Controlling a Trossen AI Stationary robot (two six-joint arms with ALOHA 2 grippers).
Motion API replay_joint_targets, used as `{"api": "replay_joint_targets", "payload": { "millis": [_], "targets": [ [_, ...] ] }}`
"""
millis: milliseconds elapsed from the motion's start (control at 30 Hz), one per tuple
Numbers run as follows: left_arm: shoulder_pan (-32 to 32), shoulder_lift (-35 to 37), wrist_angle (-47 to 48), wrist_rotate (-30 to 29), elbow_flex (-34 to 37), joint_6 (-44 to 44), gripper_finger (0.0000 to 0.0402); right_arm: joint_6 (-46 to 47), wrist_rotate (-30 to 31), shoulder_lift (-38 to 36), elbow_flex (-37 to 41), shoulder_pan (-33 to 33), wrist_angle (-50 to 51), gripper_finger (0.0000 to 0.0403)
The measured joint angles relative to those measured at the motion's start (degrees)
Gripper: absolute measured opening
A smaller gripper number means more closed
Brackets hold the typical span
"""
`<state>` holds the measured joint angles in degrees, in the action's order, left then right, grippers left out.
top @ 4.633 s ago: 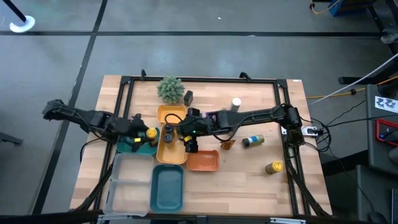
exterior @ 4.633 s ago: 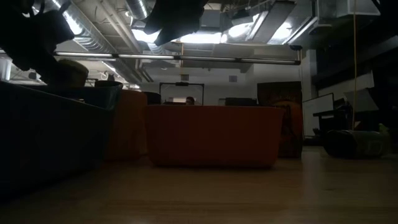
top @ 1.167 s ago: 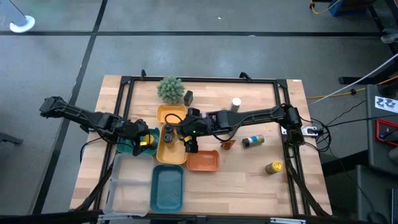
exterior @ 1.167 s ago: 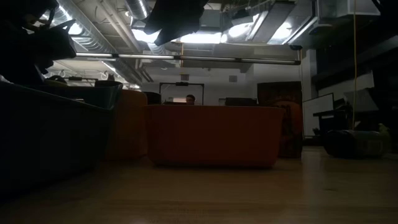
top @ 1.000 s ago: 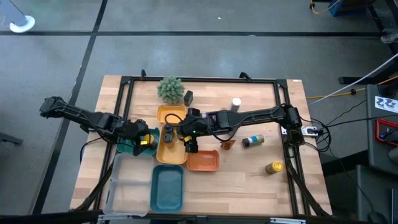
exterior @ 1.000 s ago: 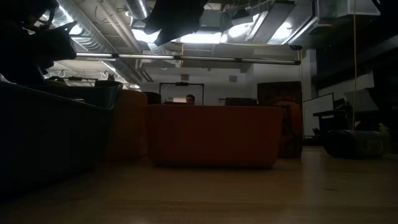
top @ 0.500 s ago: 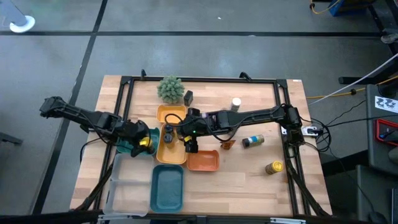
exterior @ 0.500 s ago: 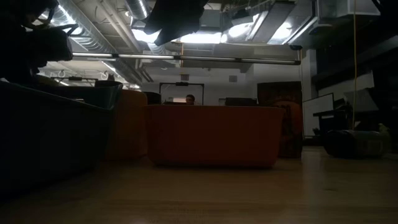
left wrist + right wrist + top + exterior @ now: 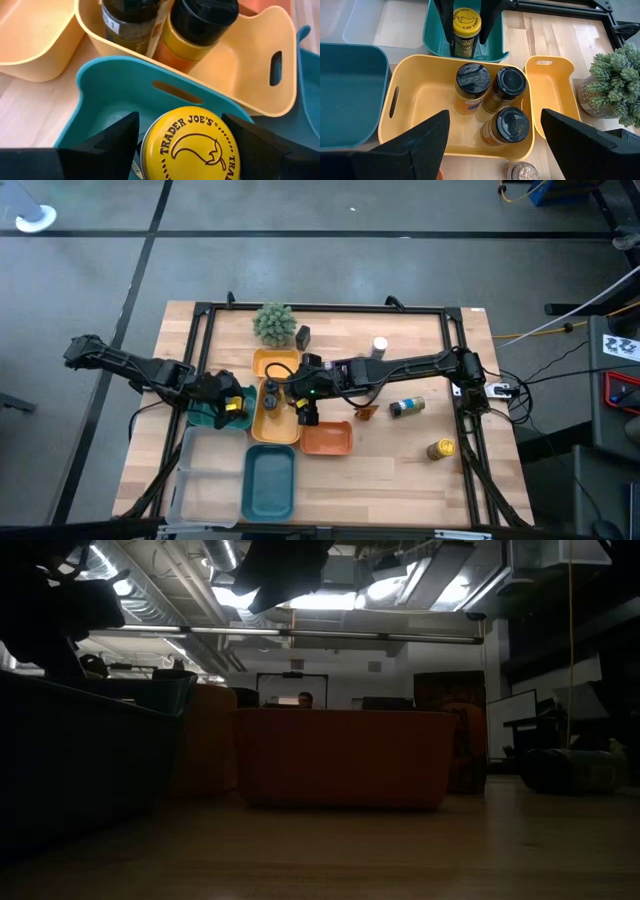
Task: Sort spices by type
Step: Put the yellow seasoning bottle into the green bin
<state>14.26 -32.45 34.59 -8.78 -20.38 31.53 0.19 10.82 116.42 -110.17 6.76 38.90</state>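
Over the small teal tray (image 9: 208, 417), the left gripper (image 9: 232, 406) reaches rightward, fingers open around a yellow-capped jar (image 9: 465, 30).
Right gripper (image 9: 304, 410) hovers above the yellow tray (image 9: 427, 95), jaws spread wide, three dark-capped jars (image 9: 492, 102) below.

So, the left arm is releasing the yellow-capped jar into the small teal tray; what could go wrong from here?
1. The left end effector straddles the yellow-capped jar inside the small teal tray. The tray is narrow, so opening fingers might push its wall.
2. That tray touches the large yellow tray of three dark-capped jars; a bump could shift both.
3. The right end effector hovers close over the yellow tray, so the arms might collide.
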Motion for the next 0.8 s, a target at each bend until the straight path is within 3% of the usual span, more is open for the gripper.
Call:
{"api": "replay_joint_targets", "payload": {
  "millis": [600,800],
  "targets": [
    [0.0,1.3,-2.6,0.6,0.0,1.5,0.0263,0.0,0.0,0.0,0.0,0.0,0.1,0.0312],
    [0.0,3.6,-2.7,-2.0,-0.1,1.3,0.0263,0.0,0.0,0.0,0.0,0.0,0.3,0.0312]
  ]
}}
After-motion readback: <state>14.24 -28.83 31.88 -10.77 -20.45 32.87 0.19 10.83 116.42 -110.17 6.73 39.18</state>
